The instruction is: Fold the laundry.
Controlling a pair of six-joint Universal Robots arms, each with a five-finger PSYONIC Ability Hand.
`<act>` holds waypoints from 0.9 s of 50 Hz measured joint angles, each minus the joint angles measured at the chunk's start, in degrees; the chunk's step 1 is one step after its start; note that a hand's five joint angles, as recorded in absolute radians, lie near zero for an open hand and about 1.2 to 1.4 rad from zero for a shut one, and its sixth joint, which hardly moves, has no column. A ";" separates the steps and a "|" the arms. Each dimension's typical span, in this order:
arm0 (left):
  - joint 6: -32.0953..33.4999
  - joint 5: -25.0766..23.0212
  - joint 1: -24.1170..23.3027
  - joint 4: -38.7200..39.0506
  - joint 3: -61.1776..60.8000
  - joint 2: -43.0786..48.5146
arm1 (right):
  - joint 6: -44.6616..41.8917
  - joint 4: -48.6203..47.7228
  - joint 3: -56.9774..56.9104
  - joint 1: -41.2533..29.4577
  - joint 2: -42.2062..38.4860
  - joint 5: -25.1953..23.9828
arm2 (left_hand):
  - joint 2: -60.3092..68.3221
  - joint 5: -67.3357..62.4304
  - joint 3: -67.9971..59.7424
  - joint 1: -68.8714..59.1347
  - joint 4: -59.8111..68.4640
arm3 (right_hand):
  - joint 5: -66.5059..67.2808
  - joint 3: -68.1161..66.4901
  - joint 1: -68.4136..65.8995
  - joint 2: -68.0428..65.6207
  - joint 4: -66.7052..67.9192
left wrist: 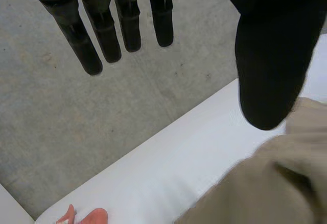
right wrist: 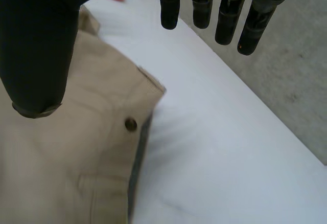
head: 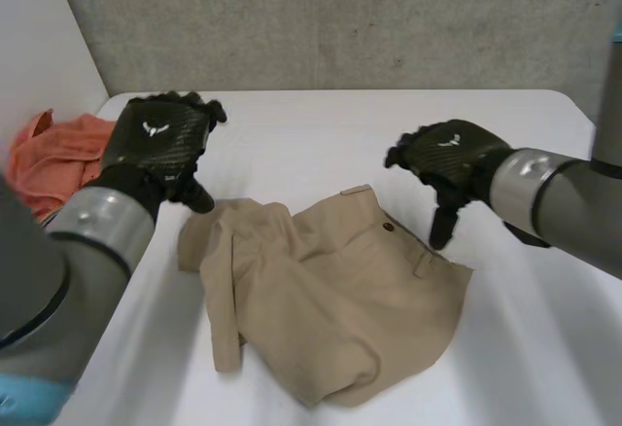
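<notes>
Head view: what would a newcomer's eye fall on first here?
First, the crumpled beige trousers in the middle of the white table. Next, the black left hand and right hand, both open, one over each end of them. An orange garment lies bunched at the table's left edge.

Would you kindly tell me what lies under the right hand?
Below the open right hand lie the waistband of the trousers, its button and bare table. The thumb hides a patch of cloth, and anything beneath the trousers is covered.
</notes>
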State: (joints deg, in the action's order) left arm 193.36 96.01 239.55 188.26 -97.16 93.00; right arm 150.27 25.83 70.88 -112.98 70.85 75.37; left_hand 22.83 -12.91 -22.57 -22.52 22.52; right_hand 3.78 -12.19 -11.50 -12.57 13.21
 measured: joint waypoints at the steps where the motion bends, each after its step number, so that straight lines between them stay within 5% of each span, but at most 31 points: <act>1: -0.03 -0.03 -0.10 -0.20 -0.58 -0.51 | -0.40 -0.03 0.56 0.29 0.31 -0.04 | 1.19 -1.16 -1.42 -1.36 1.21 | 0.00 0.00 0.00 0.00 0.00; 7: -1.27 -0.23 -3.19 -5.87 -6.44 -3.71 | -11.75 -0.33 10.64 4.69 3.28 -1.39 | 14.68 -14.51 -14.86 -16.17 15.06 | 0.00 0.00 0.00 0.00 0.00; 13: -4.96 -0.42 -5.69 -12.35 -8.52 -3.27 | -21.24 -1.87 17.18 7.70 3.38 -4.38 | 16.35 -15.98 -16.58 -16.97 16.75 | 0.00 0.00 0.00 0.00 0.00; 21: -10.74 -2.97 -6.57 -16.97 -10.60 -0.21 | -30.50 -6.83 23.49 14.45 2.39 -14.23 | 14.43 -14.51 -15.25 -15.36 14.91 | 0.00 0.00 0.00 0.00 0.00; 29: -11.35 -4.45 -6.14 -12.69 -9.78 6.97 | -33.18 -9.12 25.35 16.48 -2.72 -21.86 | 2.80 -1.84 -3.11 -3.55 2.36 | 2.31 -3.50 -1.43 -2.99 2.24; 45: -9.80 3.82 -5.69 -2.97 1.89 22.38 | -31.40 -17.99 24.81 15.68 -8.96 -22.18 | -0.57 1.78 0.78 -2.83 -1.30 | 4.83 -6.21 -5.17 -5.07 5.03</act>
State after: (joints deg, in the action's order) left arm 183.56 99.83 233.86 185.29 -95.28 115.39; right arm 118.87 7.84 95.69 -97.30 61.89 53.19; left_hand 22.26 -11.14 -21.79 -25.35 21.23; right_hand 8.61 -18.40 -16.67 -17.64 18.24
